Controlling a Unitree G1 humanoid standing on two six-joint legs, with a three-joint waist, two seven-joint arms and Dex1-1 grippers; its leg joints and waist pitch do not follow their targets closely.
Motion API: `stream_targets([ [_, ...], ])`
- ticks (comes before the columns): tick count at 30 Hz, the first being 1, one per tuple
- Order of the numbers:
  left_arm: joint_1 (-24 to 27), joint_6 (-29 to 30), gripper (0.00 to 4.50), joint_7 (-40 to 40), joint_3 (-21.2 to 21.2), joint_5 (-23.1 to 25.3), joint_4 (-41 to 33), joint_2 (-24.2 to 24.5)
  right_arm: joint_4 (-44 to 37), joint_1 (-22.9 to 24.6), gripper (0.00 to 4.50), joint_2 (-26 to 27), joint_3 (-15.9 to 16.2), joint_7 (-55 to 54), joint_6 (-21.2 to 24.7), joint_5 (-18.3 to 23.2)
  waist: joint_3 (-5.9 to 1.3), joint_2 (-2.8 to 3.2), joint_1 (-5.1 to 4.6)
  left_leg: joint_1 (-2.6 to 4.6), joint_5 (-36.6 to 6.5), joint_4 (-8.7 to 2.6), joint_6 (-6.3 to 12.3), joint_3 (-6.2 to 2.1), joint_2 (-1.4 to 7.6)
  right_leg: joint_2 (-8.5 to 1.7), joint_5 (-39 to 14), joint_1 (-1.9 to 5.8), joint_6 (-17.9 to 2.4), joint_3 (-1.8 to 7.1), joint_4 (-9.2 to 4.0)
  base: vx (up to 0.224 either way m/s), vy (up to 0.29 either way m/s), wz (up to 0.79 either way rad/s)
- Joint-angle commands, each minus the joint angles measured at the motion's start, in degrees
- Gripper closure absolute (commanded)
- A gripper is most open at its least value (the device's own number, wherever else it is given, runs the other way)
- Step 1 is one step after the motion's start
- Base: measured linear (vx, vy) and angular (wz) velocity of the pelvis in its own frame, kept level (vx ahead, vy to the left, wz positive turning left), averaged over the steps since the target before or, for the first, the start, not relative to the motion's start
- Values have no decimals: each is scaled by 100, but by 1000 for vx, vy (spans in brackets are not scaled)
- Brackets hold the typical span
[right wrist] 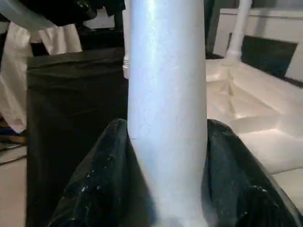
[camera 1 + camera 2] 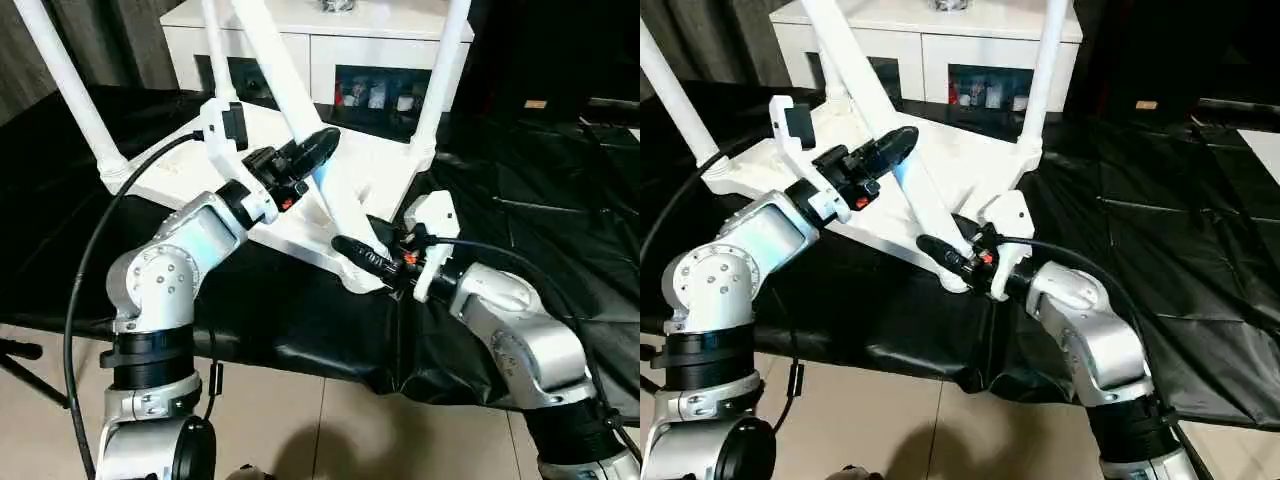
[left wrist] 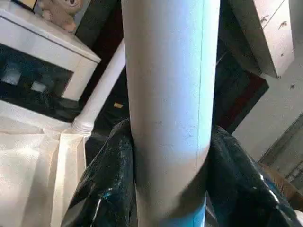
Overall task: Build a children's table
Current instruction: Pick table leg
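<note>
The children's table top (image 2: 378, 172) lies upside down, white, on the black-covered work table. Three white legs stand in its corner sockets: one at the left (image 2: 70, 92), one at the back (image 2: 212, 40), one at the right (image 2: 440, 82). Another leg (image 2: 275, 72) leans at a slant over the top, its lower end at the near corner socket (image 2: 368, 282); whether it is seated I cannot tell. My left gripper (image 2: 305, 160) is shut on this leg at mid-length, its fingers (image 3: 102, 189) hugging the tube (image 3: 170, 94). My right gripper (image 2: 355, 255) is shut on the same leg (image 1: 168, 94) near its lower end.
A white cabinet with glass doors (image 2: 320, 50) stands behind the work table. The black cover (image 2: 560, 200) spreads wide to the right and hangs over the near edge. Tiled floor (image 2: 330, 430) lies below, between my arms.
</note>
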Motion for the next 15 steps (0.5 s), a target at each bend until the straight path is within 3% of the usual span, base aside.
stream_targets([
  [1, -64, 7, 268, -11, -65, 5, 72, 37, -5, -184, 262, 12, -6, -194, -217, -199, -422, -47, -13, 137, -1260, -378, -2, 23, 2, -116, -992, 258, -992, 112, -407, 0, 0, 0],
  [4, -76, -26, 269, -97, -49, -50, 111, 40, 23, -158, 262, 51, -6, -150, -318, -213, -424, -41, -11, 145, -1278, -380, 2, 23, 5, -115, -1002, 253, -991, 112, -410, 0, 0, 0],
  [5, -77, -32, 269, -102, -39, -64, 117, 35, 32, -153, 227, 76, -41, -140, -315, -169, -421, -37, -15, 145, -1291, -386, 0, 19, 9, -107, -976, 253, -1005, 110, -402, 0, 0, 0],
  [6, -77, -33, 269, -102, -38, -65, 118, 35, 33, -153, 227, 78, -44, -139, -315, -166, -422, -47, -16, 144, -1294, -382, 7, 22, 6, -108, -969, 256, -1011, 110, -406, 0, 0, 0],
  [11, -47, 130, 269, -693, -169, -243, 108, 325, 91, -307, 171, 184, -361, 74, 10, 391, -427, -30, -18, 155, -1316, -387, 41, 15, 4, -107, -1004, 255, -1030, 107, -389, 0, 0, 0],
  [12, -59, 171, 269, -980, -271, -258, 146, 505, 124, -421, 159, 202, -522, 179, 288, 694, -414, -51, -25, 155, -1331, -394, 32, 22, 9, -105, -998, 246, -1048, 109, -400, 0, 0, 0],
  [13, -61, 174, 269, -1010, -282, -258, 151, 524, 128, -435, 151, 205, -543, 190, 326, 735, -418, -41, -28, 167, -1358, -390, 44, 21, -6, -97, -1023, 252, -1063, 108, -388, 0, 0, 0],
  [14, -122, 255, 270, -1480, -449, -241, 251, 832, 252, -656, 147, 103, -772, 549, 910, 1311, -418, -51, -35, 175, -1374, -390, 74, 27, -8, -91, -1034, 246, -1083, 110, -394, 0, 0, 0],
  [15, -153, 287, 270, -1704, -520, -240, 295, 963, 326, -745, 147, 11, -800, 762, 1130, 1482, -423, -56, -34, 183, -1414, -393, 91, 16, -12, -89, -1086, 256, -1091, 104, -384, 0, 0, 0],
])
